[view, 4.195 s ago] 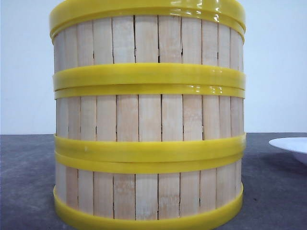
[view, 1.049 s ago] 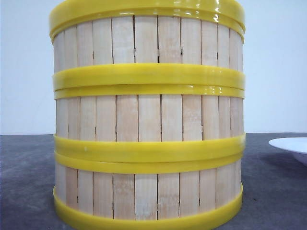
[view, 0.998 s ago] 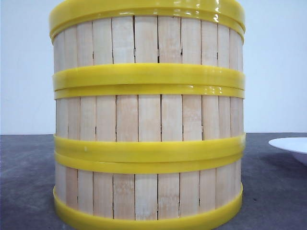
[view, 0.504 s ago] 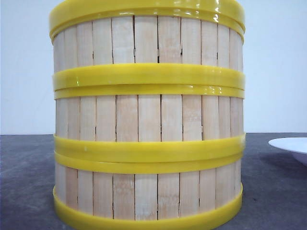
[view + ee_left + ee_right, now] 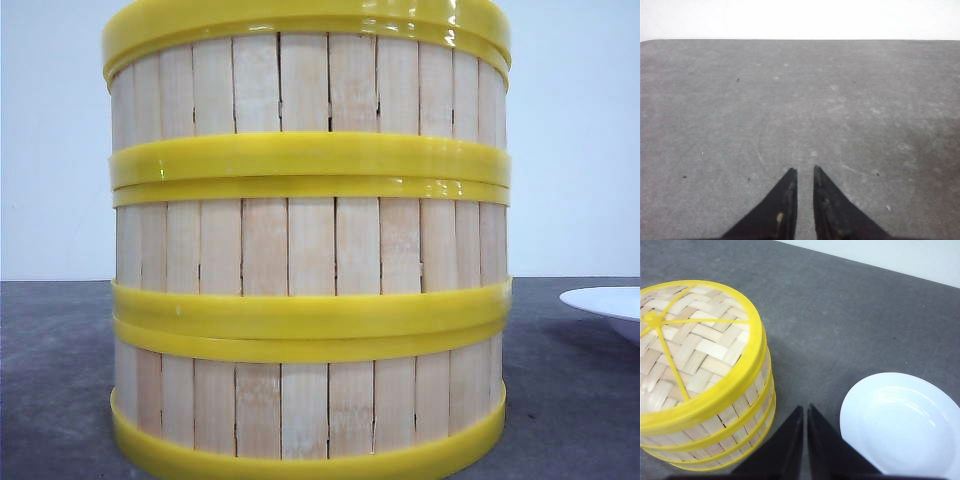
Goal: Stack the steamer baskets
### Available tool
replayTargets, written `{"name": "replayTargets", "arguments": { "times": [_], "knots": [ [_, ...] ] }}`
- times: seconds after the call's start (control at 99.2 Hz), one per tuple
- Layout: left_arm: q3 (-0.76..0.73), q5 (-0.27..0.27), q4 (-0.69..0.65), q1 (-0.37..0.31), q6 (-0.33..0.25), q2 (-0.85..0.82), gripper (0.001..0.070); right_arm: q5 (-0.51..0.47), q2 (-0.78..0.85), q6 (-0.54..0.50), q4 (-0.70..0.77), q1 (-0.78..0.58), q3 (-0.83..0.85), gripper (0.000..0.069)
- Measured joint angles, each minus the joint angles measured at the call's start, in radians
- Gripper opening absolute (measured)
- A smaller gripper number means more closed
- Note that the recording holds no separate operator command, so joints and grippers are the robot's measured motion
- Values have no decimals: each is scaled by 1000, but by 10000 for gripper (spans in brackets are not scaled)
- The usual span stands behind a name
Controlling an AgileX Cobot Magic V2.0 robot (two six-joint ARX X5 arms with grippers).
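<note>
Three steamer baskets (image 5: 308,245) stacked upright (axis vertical), lid (image 5: 690,340) atop.

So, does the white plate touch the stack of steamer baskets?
Apart. The right wrist view shows bare grey table between the white plate and the stack of steamer baskets.

Left tool (image 5: 805,172): two dark, pointed fingers (image 5: 785,200), tips nearly together with only a thin slit between, nothing held. Beneath and beyond, grey speckled counter (image 5: 800,100) with faint scuffs, ending at a pale wall (image 5: 800,17).
</note>
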State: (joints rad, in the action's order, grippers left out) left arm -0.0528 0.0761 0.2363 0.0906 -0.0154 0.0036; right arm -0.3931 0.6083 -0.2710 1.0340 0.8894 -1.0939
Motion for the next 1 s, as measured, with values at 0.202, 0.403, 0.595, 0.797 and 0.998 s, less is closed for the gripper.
{"name": "replayTargets", "arguments": {
  "times": [0.202, 0.403, 0.595, 0.797, 0.998],
  "knots": [
    [0, 0, 0, 0, 0, 0, 32, -1, 0, 0, 0, 0, 0, 10],
    [0, 0, 0, 0, 0, 0, 32, -34, 0, 17, -7, -3, 0, 10],
    [0, 0, 0, 0, 0, 0, 32, -77, 0, 137, -163, -159, 0, 10],
    [0, 0, 0, 0, 0, 0, 32, 99, -26, 319, -489, -453, 109, 10],
    [0, 0, 0, 0, 0, 0, 32, 292, -81, 356, -702, -711, 335, 10]
  ]
}}
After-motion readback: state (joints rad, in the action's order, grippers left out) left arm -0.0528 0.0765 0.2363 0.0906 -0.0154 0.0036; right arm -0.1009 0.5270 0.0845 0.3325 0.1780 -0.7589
